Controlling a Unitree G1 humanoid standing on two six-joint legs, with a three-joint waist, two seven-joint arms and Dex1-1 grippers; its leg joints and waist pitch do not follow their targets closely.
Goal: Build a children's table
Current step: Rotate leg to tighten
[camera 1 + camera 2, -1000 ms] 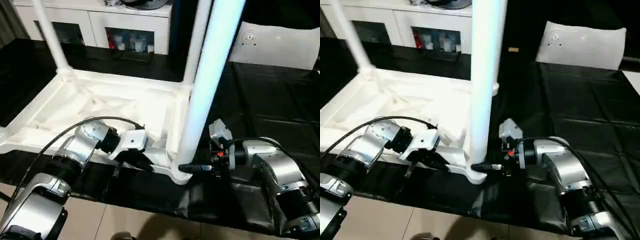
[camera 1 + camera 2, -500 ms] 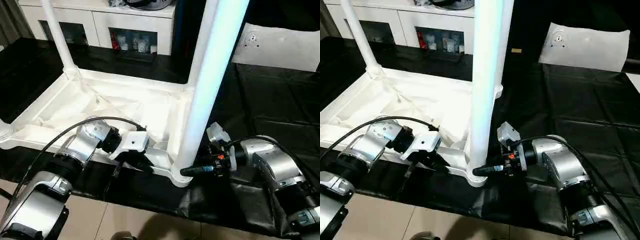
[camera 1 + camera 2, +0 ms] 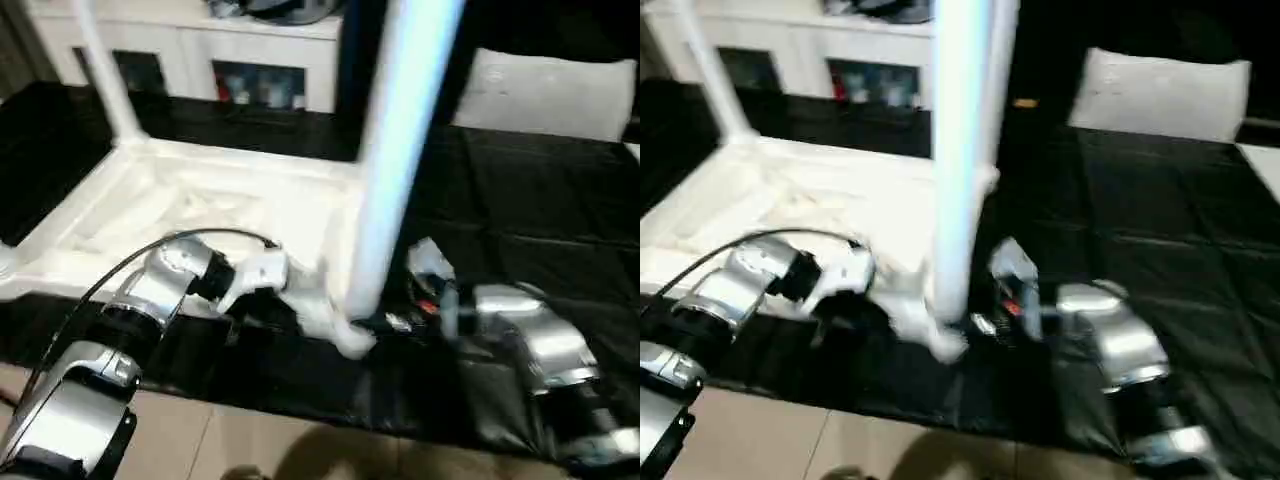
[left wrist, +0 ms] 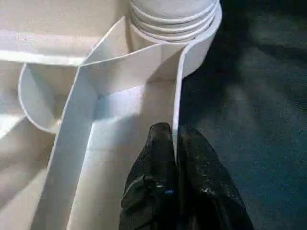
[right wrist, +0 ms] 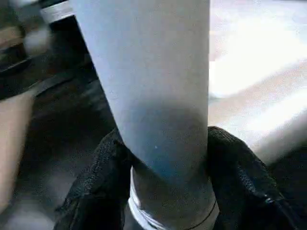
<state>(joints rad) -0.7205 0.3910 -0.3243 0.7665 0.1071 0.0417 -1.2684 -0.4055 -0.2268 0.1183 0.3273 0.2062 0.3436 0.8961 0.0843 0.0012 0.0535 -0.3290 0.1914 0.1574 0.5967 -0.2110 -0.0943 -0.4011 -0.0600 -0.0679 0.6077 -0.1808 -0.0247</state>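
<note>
Both arms are reaching inward, low in the frame.
The left gripper [image 4: 175, 143] is pinching its black fingers together on the table's thin rim [image 4: 178, 91], forearm angling in from lower left. The right gripper [image 5: 163, 158] is wrapping both pads around the table leg [image 5: 148, 72], forearm entering from lower right.

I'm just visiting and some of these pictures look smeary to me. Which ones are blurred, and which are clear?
Both eye views are smeared all over, softening the near leg and the right hand. The left wrist view is crisp: the left hand pinches the tabletop's thin rim. The right wrist view is soft, the leg a dull grey.
</note>
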